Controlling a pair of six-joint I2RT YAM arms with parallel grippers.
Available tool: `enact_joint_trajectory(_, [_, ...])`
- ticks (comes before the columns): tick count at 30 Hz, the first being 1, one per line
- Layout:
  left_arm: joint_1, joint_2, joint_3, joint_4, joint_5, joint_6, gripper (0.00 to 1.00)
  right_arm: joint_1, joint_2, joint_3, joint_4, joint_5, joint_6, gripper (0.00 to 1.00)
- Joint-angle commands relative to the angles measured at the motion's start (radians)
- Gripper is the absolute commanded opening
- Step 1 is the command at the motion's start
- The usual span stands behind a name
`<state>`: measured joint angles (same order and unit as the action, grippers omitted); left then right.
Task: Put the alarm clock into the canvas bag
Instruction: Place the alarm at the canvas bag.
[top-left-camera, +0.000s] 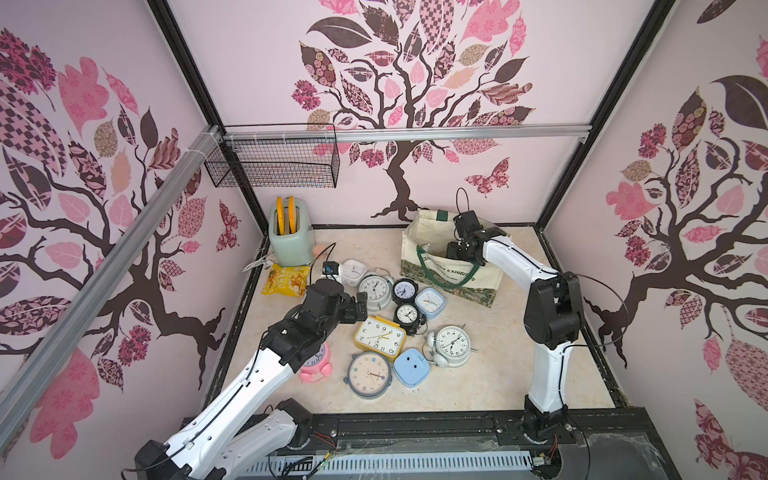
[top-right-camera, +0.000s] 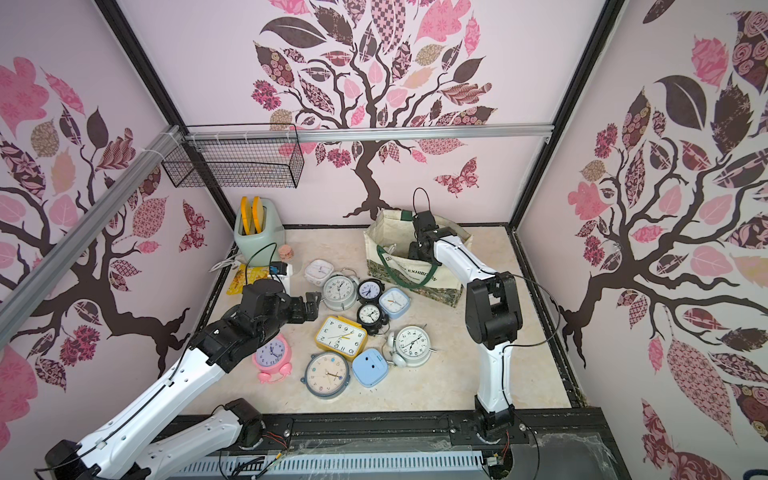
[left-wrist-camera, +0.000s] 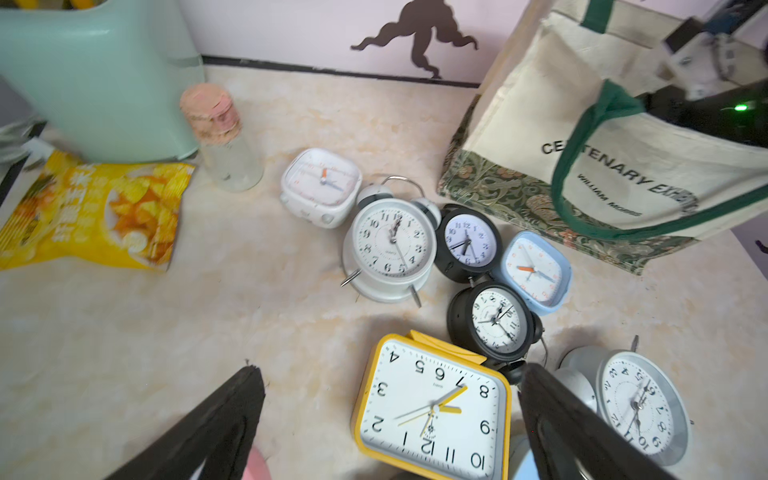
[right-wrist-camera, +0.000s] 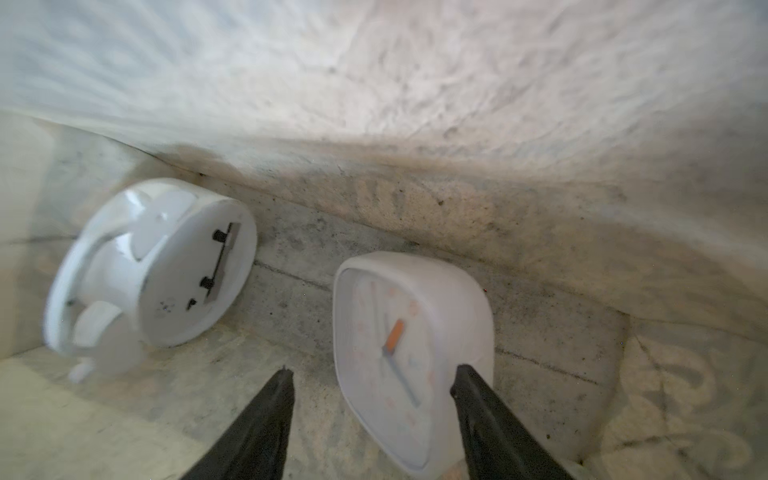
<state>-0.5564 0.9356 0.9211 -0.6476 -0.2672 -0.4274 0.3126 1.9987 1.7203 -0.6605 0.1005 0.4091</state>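
Far left, a black wire basket hangs off the rail. Under it sits a mint plastic toaster with two yellow-orange discs standing in its slots. Next along is a crinkly yellow chip packet, then a clear glass bottle plugged with a cork.

The left fingers hang spread as wide as they go over the yellow clock, gripping nothing.

I count ten clocks loose on the marbled beige surface:
- two white twin-bell rounds
- two small black rounds
- one pink clock on stubby feet
- one flat grey-blue round
- that yellow rectangle
- three rounded squares: white, pale blue, and a blue one lying face down

At the back right the bag stands open. It's cream canvas with green straps, dark lettering and a leafy band round the bottom. Two more white clocks are inside, so twelve in all. One is a bell clock lying back-up, the other a smooth square clock with an orange hand, resting on the bag's smudgy floor.

The right fingers are down in the bag and parted, with the square clock between them. One finger is clearly off it and the other sits at its edge, so it's not clamped.
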Motion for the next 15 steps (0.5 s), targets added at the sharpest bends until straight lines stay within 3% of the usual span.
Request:
enact_joint_trajectory(1, [0.072, 0.027, 0.101, -0.275, -0.036, -0.14, 0.98, 0.001, -0.167, -0.024, 0.032, 0.004, 0.011, 0.72])
enact_joint_trajectory(8, [0.271, 0.094, 0.098, -0.457, 0.059, -0.276, 0.98, 0.029, -0.391, -0.168, 0.115, 0.032, 0.031, 0.86])
enact_joint_trajectory(15, [0.447, 0.167, 0.06, -0.515, 0.029, -0.408, 0.98, 0.122, -0.543, -0.263, 0.137, 0.003, 0.015, 1.0])
